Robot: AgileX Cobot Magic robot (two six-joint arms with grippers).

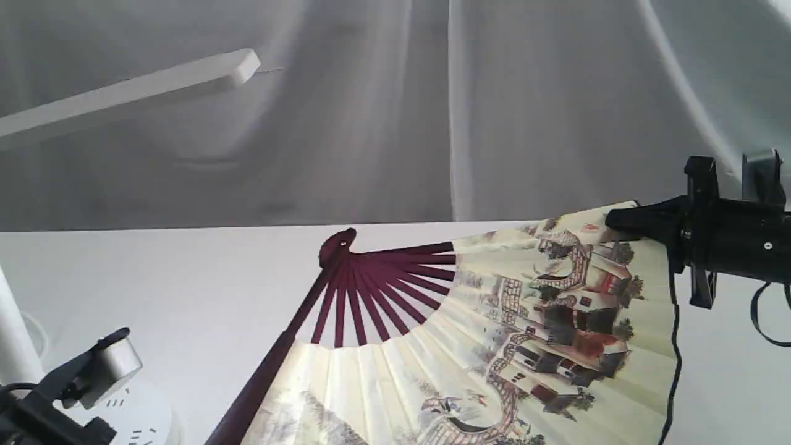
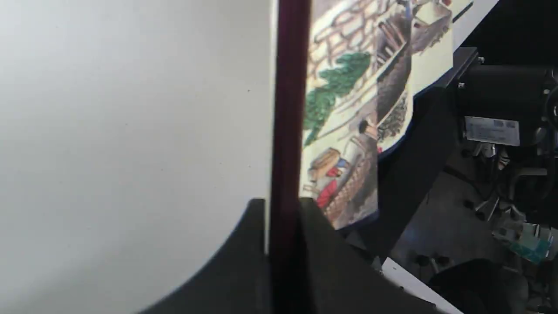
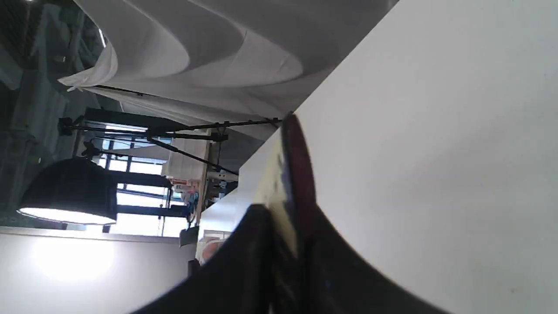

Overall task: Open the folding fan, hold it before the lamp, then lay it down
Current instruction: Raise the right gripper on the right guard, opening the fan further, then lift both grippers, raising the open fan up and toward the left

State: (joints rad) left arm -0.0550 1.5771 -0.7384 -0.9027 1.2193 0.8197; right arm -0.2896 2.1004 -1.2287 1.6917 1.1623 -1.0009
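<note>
The folding fan [image 1: 525, 321] is spread wide above the white table [image 1: 154, 278], its painted cream leaf facing the exterior camera and its maroon ribs meeting at the pivot [image 1: 338, 244]. My right gripper [image 1: 621, 221] is shut on the fan's upper right edge, which shows pinched between its fingers in the right wrist view [image 3: 290, 231]. My left gripper [image 2: 283, 218] is shut on the maroon outer rib [image 2: 290, 109]; its fingertips lie below the exterior view's edge. The lamp's bar head [image 1: 136, 93] hangs at the upper left, with its pole [image 1: 12, 334] and round base [image 1: 145, 420] at the lower left.
A grey draped curtain [image 1: 494, 111] backs the table. A black and silver part of the left arm [image 1: 86, 377] sits by the lamp base. The right arm's black body [image 2: 501, 87] is beyond the fan's leaf [image 2: 348, 109].
</note>
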